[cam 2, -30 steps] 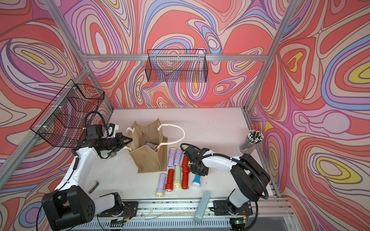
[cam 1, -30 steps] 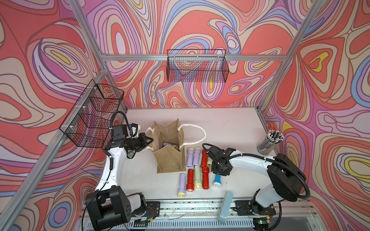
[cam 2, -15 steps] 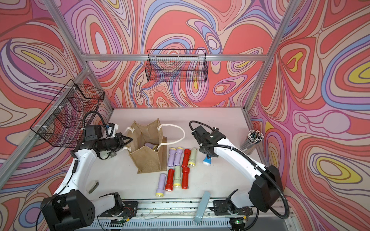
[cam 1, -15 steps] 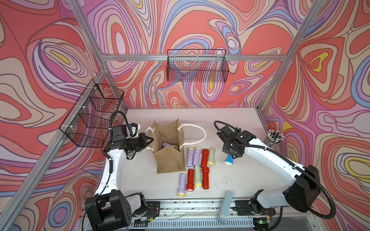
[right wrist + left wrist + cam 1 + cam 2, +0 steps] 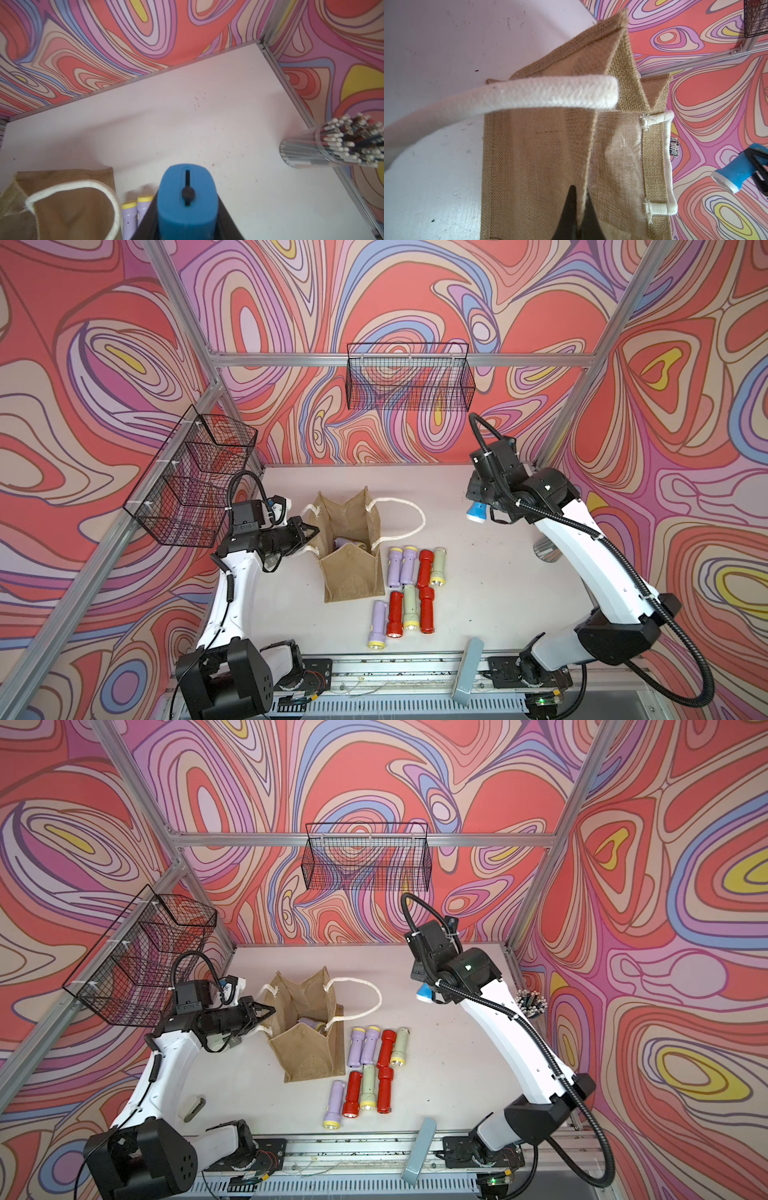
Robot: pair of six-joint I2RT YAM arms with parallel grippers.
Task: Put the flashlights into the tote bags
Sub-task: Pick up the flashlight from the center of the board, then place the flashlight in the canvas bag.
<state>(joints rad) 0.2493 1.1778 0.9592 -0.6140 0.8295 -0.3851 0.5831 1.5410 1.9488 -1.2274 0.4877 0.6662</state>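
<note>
Reaching high, right gripper (image 5: pixel 481 501) clamps blue flashlight (image 5: pixel 475 514); left gripper (image 5: pixel 580 192), level, pinches tote bag (image 5: pixel 351 576) wall

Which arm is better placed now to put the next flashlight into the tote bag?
Right. The right gripper holds the blue flashlight in the air; the left gripper is shut on the tote bag's wall, so it is busy.
</note>
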